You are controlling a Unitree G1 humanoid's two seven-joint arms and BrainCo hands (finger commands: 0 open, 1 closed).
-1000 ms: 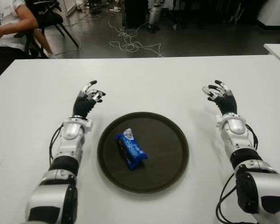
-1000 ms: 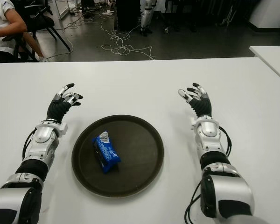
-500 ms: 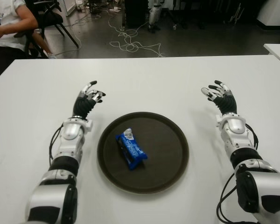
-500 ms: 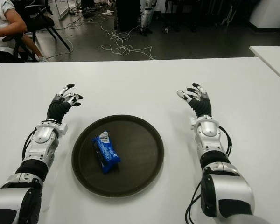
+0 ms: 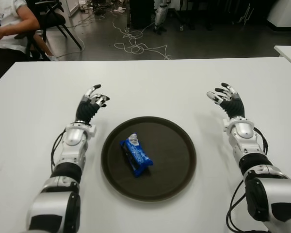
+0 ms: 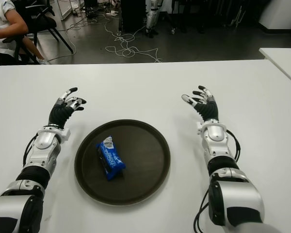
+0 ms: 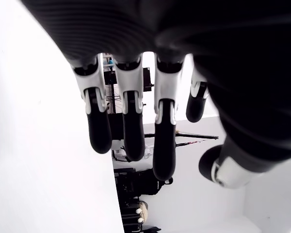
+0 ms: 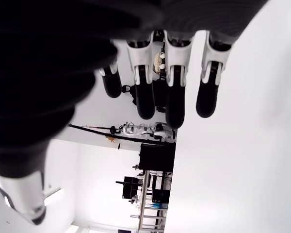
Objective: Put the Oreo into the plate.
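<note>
Eye views: Oreo on plate | wrist views: left hand, right hand spread, empty

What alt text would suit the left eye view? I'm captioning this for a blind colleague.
A blue Oreo packet lies left of centre in a round dark brown plate on a white table. The robot's left hand and right hand show on either side of the plate, fingers spread, holding nothing. A seated person is at the far left.

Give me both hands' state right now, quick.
Left hand: open, holding nothing, left of the plate.
Right hand: open, holding nothing, right of the plate.
Oreo lies in the plate.
</note>
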